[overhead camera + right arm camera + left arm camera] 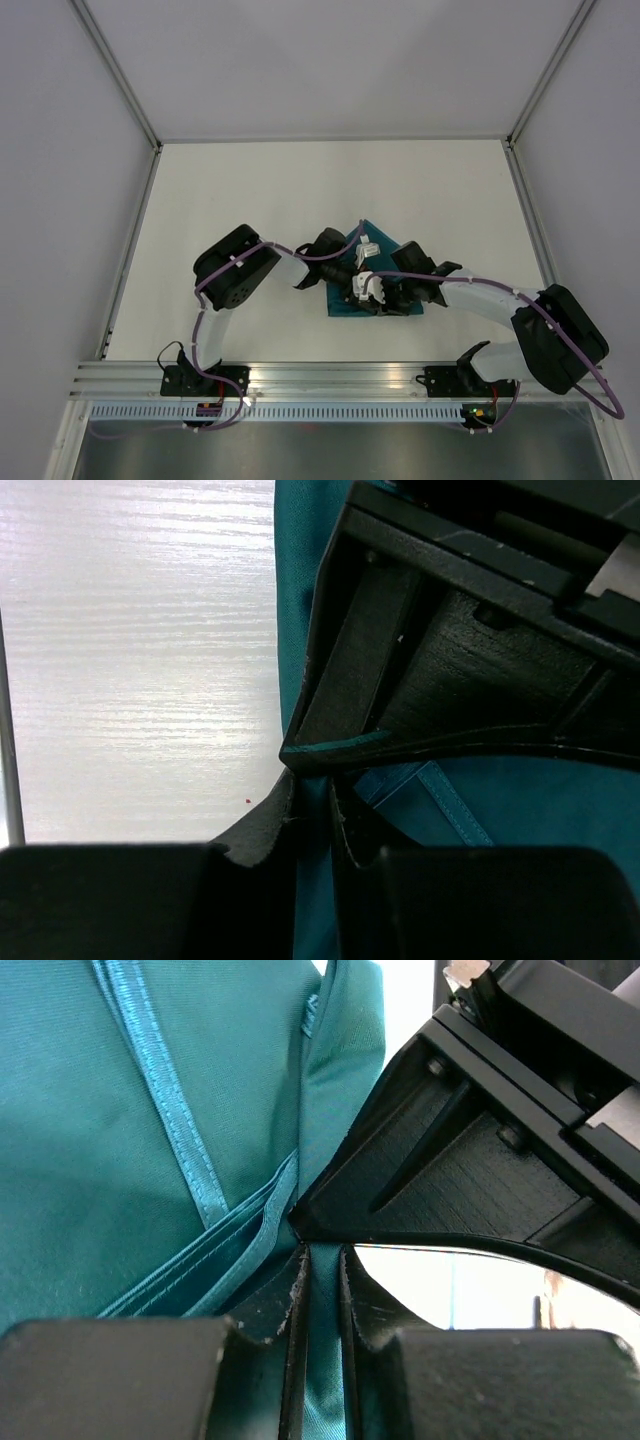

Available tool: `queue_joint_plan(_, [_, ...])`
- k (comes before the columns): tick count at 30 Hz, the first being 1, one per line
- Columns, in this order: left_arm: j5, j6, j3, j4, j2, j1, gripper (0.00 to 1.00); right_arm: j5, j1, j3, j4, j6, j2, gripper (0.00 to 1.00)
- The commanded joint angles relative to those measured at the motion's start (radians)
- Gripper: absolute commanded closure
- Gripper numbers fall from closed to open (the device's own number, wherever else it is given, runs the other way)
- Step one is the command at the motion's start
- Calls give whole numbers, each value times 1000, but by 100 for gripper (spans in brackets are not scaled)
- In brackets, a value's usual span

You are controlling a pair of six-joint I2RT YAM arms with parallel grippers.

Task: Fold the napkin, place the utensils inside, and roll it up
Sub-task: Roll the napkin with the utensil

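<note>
White desk [250, 200], grey walls. From above, the teal napkin [342, 303] lies in the middle of the desk, under both arms. I think the folding step is going on.

Left wrist view: the left claw [320, 1295] is narrow and pinches a fold of the cloth.

Right wrist view: the right claw [314, 825] pinches the cloth too.

Next, the left claw should let go while the right one keeps its hold. I see no words to read.

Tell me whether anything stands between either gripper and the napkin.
Nothing visible does: the left gripper and the right gripper each pinch a fold of the napkin, their tips close together.
</note>
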Motion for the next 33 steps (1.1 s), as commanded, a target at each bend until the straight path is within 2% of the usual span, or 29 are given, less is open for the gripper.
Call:
queue_joint_plan(1, [-269,-4,-69,-53,-30,6,80,29,7,-6,-7,15,69,87])
queue_joint_plan(8, [-441,-32,-164,76,-209,9,68,-38,-26,76,-122,-35,159,92])
queue_joint_plan(14, [-579,-43,-244,141,-328,9,67,-116,-77,184,-271,-118,294,92])
queue_joint_plan(18, [-773,-41,-342,232,-420,7,67,-170,-115,268,-401,-176,417,92])
queue_joint_plan(20, [-821,-29,-383,259,-459,6,66,-194,-140,319,-441,-196,475,92])
queue_joint_plan(27, [-1090,213,-426,234,-589,-111,63,-242,-198,454,-596,-250,629,92])
queue_joint_plan(33, [-1207,429,-448,277,-598,-265,56,-257,-229,526,-654,-256,706,92])
